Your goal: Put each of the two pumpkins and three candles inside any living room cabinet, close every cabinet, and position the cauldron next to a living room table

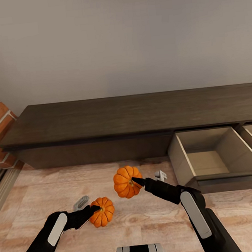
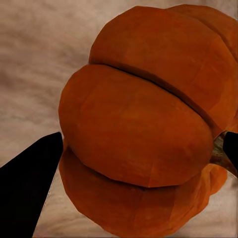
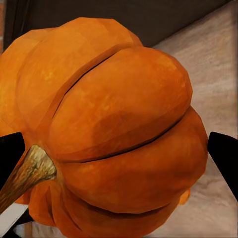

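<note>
Gripping one pumpkin point(image 1: 102, 211) in left fingers point(image 1: 96, 208), another pumpkin point(image 1: 125, 182) in right fingers point(image 1: 136, 181), open cabinet point(image 1: 132, 115) drawer point(image 1: 211, 159) beside.

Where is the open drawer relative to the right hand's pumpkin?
In the head view, the open drawer juts from the cabinet, to the right of and beyond the pumpkin in the right hand.

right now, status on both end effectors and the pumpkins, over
Left end effector shut on lower pumpkin. Right end effector shut on upper pumpkin. Cabinet drawer open, right of both. Nothing in the way.
</note>
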You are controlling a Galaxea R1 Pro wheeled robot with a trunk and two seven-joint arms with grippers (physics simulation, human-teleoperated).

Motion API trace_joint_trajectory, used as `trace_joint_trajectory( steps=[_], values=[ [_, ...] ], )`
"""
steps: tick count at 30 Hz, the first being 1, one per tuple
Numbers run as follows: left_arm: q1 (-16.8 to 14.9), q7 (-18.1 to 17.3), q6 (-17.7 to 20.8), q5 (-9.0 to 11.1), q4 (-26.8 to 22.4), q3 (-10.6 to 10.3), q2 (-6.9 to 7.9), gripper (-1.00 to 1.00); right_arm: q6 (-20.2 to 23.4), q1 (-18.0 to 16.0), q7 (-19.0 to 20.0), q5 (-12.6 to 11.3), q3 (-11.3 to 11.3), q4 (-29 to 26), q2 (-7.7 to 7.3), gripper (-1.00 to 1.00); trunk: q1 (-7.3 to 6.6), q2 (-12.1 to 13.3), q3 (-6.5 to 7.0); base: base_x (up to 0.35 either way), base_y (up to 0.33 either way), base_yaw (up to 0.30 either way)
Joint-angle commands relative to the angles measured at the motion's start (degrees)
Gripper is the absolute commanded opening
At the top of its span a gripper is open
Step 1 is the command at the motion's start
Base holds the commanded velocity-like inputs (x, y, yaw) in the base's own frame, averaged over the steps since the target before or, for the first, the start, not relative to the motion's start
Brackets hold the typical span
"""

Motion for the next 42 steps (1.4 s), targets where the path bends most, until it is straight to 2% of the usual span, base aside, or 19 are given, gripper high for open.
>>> trace_joint_trajectory(
  steps=[1, 5, 14, 15, 17, 20, 28, 42],
  values=[
    [0.01, 0.01, 0.49, 0.2, -0.2, 1.26, 0.24, -1.0, 0.0, 0.02, -0.08, -0.08, 0.02, 0.19, 0.0, -1.0, -0.02, 0.02, 0.23, -0.04, 0.0, 0.0],
    [0.01, 0.0, 2.18, 0.24, -0.37, 4.09, 0.49, -1.0, 0.03, 0.05, -0.24, -0.04, 0.03, 0.75, 0.02, -1.0, -0.13, 0.07, 1.11, -0.075, 0.0, 0.0],
    [0.01, -0.09, 4.06, 0.33, -0.41, 5.39, 0.9, -1.0, 0.06, 0.07, -0.56, -0.15, 0.05, 3.05, 0.09, -1.0, -0.36, 0.19, 3.11, -0.151, 0.0, 0.0],
    [0.01, -0.1, 4.59, 0.36, -0.41, 7.18, 0.88, -1.0, 0.07, 0.07, -0.7, -0.15, 0.09, 3.05, 0.09, -1.0, -0.38, 0.2, 3.33, -0.162, 0.0, 0.0],
    [0.01, -0.1, 5.78, 0.34, -0.41, 9.49, 0.86, -1.0, 0.2, 0.07, -0.78, -0.2, 0.09, 3.06, 0.09, -1.0, -0.44, 0.23, 3.77, -0.085, 0.0, 0.0],
    [0.01, -0.04, 7.6, 0.22, -0.41, 12.1, 0.83, -1.0, 1.67, -0.23, -0.89, -0.11, -0.07, 3.14, 0.02, -1.0, -0.51, 0.27, 4.44, -0.025, 0.0, 0.0],
    [0.01, -0.02, 7.94, 0.21, -0.41, 12.35, 0.85, -1.0, 2.24, -0.28, -2.52, -0.13, -0.29, 3.15, 0.0, -1.0, -0.72, 0.38, 6.21, -0.001, 0.0, 0.0],
    [0.01, -0.02, 7.88, 0.2, -0.41, 12.35, 0.77, -1.0, 2.36, -0.45, -2.68, -0.12, -0.39, 4.28, 0.0, -1.0, -1.08, 0.56, 9.31, 0.0, 0.0, 0.0]
  ],
)
